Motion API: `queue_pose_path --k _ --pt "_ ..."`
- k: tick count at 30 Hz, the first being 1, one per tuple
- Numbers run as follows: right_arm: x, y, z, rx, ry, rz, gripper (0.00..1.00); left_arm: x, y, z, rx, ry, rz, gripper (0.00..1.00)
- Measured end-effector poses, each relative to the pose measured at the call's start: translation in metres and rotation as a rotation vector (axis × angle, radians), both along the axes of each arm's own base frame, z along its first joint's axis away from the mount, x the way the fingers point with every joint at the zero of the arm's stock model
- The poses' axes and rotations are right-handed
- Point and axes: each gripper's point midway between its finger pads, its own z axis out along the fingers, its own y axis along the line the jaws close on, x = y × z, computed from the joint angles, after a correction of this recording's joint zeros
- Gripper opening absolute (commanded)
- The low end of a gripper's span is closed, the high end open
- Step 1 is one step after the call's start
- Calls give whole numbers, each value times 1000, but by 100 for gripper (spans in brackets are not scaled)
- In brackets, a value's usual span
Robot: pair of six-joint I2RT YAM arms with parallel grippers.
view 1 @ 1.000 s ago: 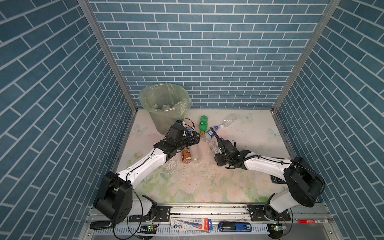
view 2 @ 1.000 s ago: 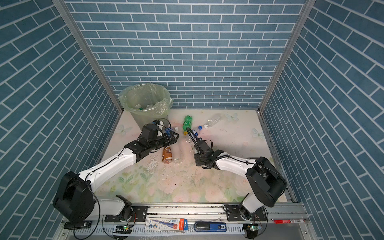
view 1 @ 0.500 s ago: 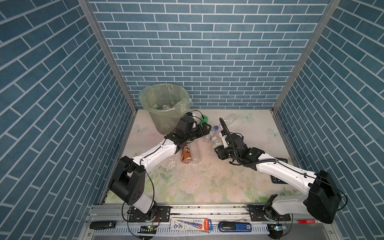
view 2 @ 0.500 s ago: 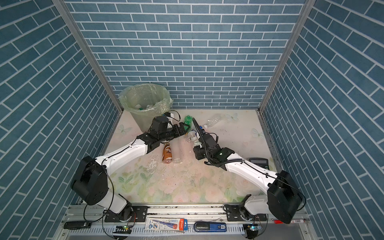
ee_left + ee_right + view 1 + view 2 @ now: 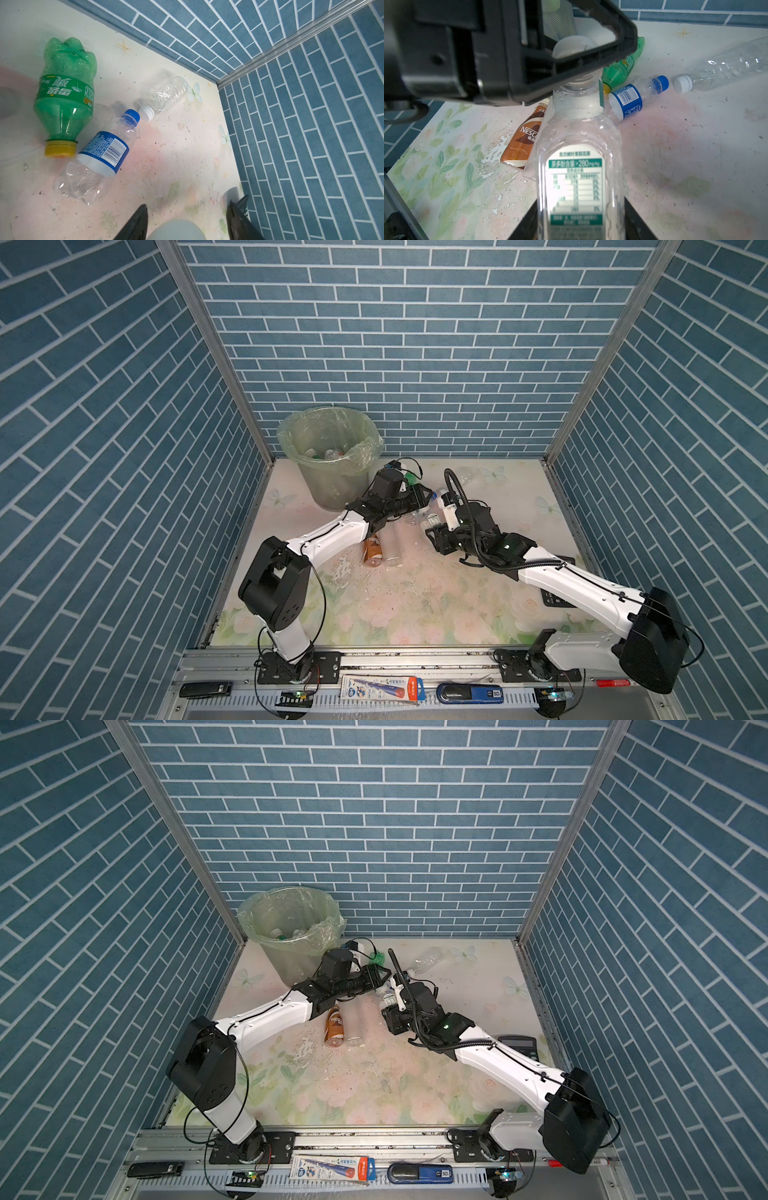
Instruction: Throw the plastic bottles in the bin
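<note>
Tea bottle [image 5: 579, 166] held over mid-table, right gripper [image 5: 579, 218] clamped on its body; bin [image 5: 328, 485] nearby. Left gripper [image 5: 187, 216] brackets the cap [image 5: 574, 46], contact unclear. Risk: right lets go early and the bottle drops.

Floral tabletop [image 5: 395, 614] — bin [image 5: 332, 485], calculator [image 5: 517, 1043] (black), green bottle [image 5: 64, 89], brown bottle [image 5: 372, 549].

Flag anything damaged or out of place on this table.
The floral table cover is flaking white beside the brown bottle. The blue-labelled bottle is crumpled at its base. A black calculator lies near the right edge; it is no bottle.
</note>
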Motion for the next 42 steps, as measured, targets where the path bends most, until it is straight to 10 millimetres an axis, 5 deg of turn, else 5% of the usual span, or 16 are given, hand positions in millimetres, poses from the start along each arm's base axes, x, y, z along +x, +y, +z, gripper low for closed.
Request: queue_pose_path --k 6,16,23,28,34,42 --pt "0 1 1 -2 -9 7 58 0 -1 1 -5 6 3 34" --pt "1 1 4 -6 -27 21 74 1 2 -2 31 -7 3 34" --pt "-2 -3 24 16 -79 30 95 4 10 -2 111 -27 12 33" --pt "0 -4 50 32 -132 32 99 16 15 33 149 -109 26 33" --pt "6 4 93 76 -220 54 99 30 29 98 184 -260 66 33" --pt "12 21 148 159 -314 100 99 50 83 193 305 -504 221 33"
